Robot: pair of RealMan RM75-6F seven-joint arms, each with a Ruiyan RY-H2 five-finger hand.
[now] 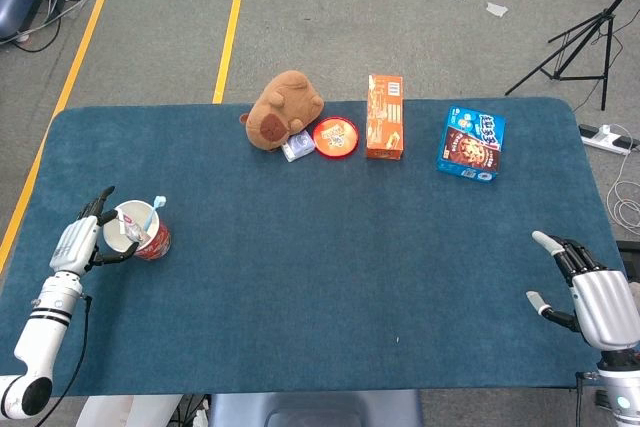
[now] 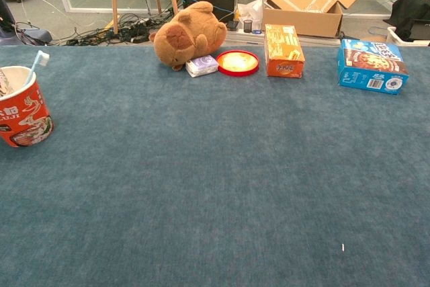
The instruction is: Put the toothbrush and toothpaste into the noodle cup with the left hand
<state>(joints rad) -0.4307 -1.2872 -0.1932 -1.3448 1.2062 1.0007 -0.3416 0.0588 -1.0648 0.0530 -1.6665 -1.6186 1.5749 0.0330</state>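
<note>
The red noodle cup stands upright near the table's left edge. A toothbrush with a light blue head leans out of it, and a toothpaste tube lies inside against the rim. My left hand is just left of the cup with its fingers spread beside the wall, holding nothing; the chest view does not show it. My right hand is held open above the table's right front corner, far from the cup.
Along the far side stand a brown plush toy, a small white packet, a red round tin, an orange box and a blue cookie box. The blue table continues left of the cup.
</note>
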